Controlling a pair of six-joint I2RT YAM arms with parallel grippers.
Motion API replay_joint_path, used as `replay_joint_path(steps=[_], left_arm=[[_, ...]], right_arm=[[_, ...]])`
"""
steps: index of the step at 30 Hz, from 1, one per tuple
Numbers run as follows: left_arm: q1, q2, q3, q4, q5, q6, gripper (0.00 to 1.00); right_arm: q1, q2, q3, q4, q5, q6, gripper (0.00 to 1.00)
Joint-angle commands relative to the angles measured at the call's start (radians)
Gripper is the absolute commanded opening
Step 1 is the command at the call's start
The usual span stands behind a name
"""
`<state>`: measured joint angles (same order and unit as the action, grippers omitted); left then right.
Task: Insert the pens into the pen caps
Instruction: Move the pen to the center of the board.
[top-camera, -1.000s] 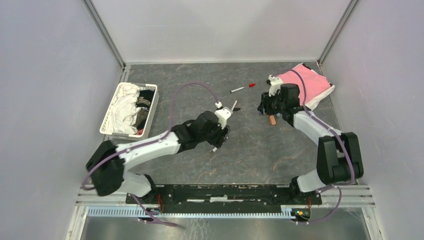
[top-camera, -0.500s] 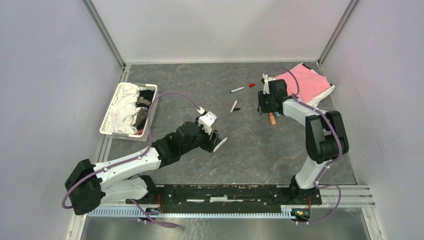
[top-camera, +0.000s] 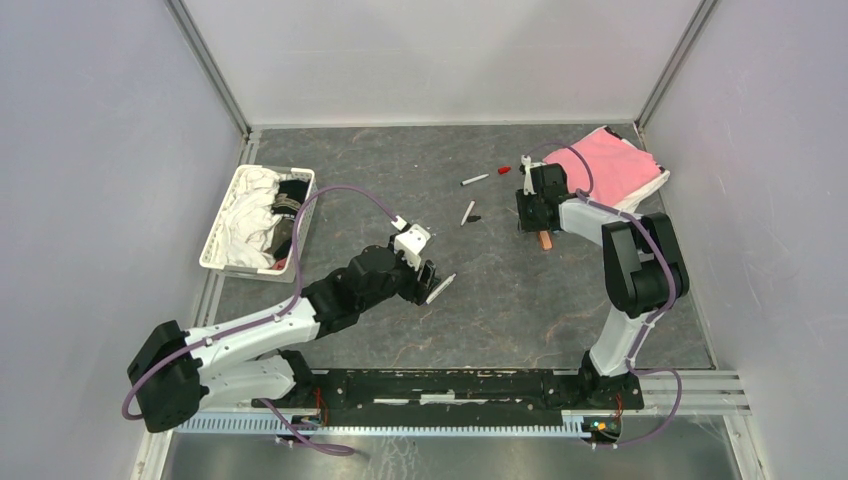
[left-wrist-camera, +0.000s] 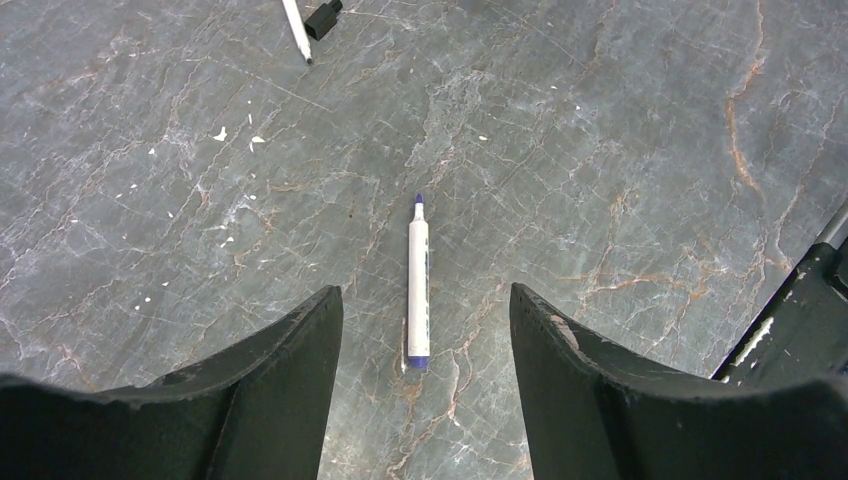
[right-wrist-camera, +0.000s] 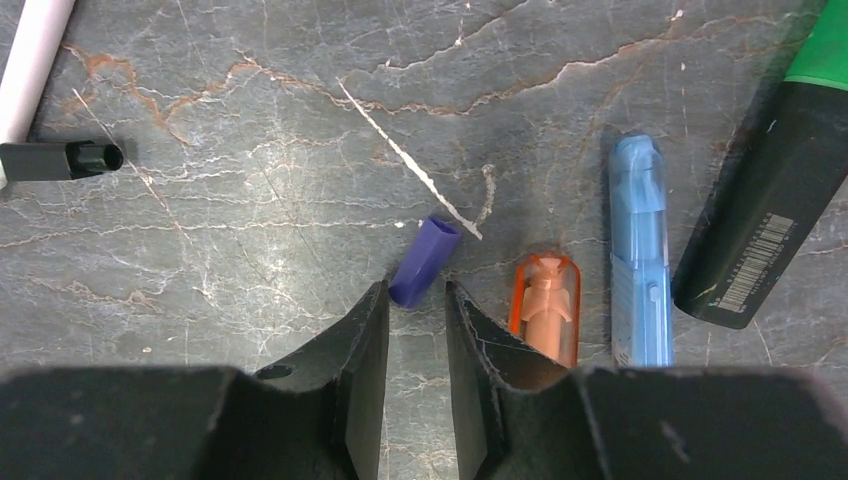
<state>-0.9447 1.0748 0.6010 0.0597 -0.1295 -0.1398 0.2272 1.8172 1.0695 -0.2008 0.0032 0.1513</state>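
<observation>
My left gripper (top-camera: 432, 281) is open and well above a thin white pen with a blue-purple tip (left-wrist-camera: 418, 281), which lies on the table below its fingers (left-wrist-camera: 280, 380), untouched. My right gripper (right-wrist-camera: 416, 300) has its jaws narrowly apart, with the near end of the blue-purple cap (right-wrist-camera: 424, 261) between the fingertips; the cap lies on the table. Right of it lie the orange marker (right-wrist-camera: 547, 306), the blue marker (right-wrist-camera: 638, 265) and the black-and-green marker (right-wrist-camera: 765, 215). A second white pen (top-camera: 467, 212) with a black cap (top-camera: 475, 218) beside it, a third white pen (top-camera: 474, 180) and a red cap (top-camera: 504, 171) lie further back.
A pink cloth (top-camera: 612, 168) lies at the back right, just behind my right arm. A white basket (top-camera: 214, 240) of cloths stands at the left. Grey walls close in the table on three sides.
My left arm rose a little and now hovers over the blue-tipped pen. My right gripper came down onto the blue-purple cap. Little moved in the last half second.
</observation>
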Motion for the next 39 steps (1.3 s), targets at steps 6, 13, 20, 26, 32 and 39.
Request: replay_joint_path(steps=[6,13,20,26,32,39], left_arm=[[-0.005,-0.028,0.008,0.043,-0.009,-0.033,0.68],[-0.006,-0.023,0.009,0.045,-0.006,-0.039,0.68],[-0.005,-0.017,0.010,0.045,-0.004,-0.040,0.68],[-0.004,-0.021,0.007,0.047,0.002,-0.040,0.68],[-0.005,-0.043,-0.032,0.110,0.041,-0.045,0.69],[-0.005,-0.088,-0.114,0.259,0.113,-0.054,0.71]], right_arm=[[0.002,0.035,0.036,0.038,0.014,0.005,0.36],[0.001,0.059,0.060,0.044,0.017,0.013,0.38],[0.000,0.077,0.055,0.041,0.035,-0.017,0.30],[0.000,0.058,0.036,0.037,0.015,-0.073,0.20],[0.001,-0.004,-0.012,0.076,-0.038,-0.187,0.07],[-0.013,-0.089,-0.051,0.092,-0.175,-0.396,0.00]])
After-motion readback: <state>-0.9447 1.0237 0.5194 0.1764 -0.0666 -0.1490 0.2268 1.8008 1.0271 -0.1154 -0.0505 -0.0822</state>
